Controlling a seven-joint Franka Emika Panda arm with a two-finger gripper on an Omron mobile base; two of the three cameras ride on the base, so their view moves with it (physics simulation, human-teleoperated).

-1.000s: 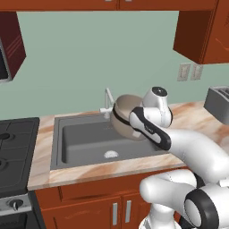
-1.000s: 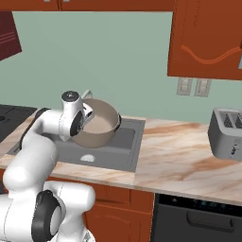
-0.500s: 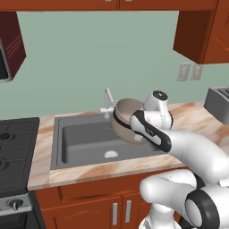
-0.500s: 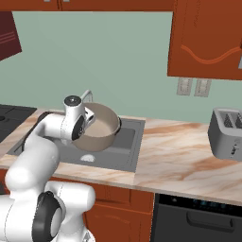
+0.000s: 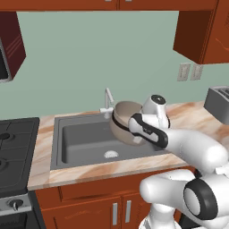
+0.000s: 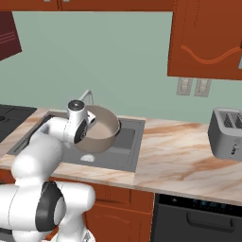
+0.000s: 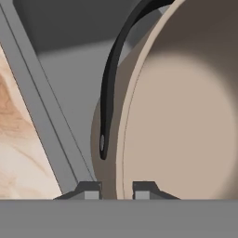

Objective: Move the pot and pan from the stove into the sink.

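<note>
The gripper is closed narrowly on the wall of the pot, its two fingers either side of the rim, holding it tilted above the right part of the sink, while the arm hides part of the pot in both base views.

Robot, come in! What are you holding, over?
Jaws shut on big beige pot's rim. Pot tilted, held over grey metal sink. Silver faucet close behind.
</note>
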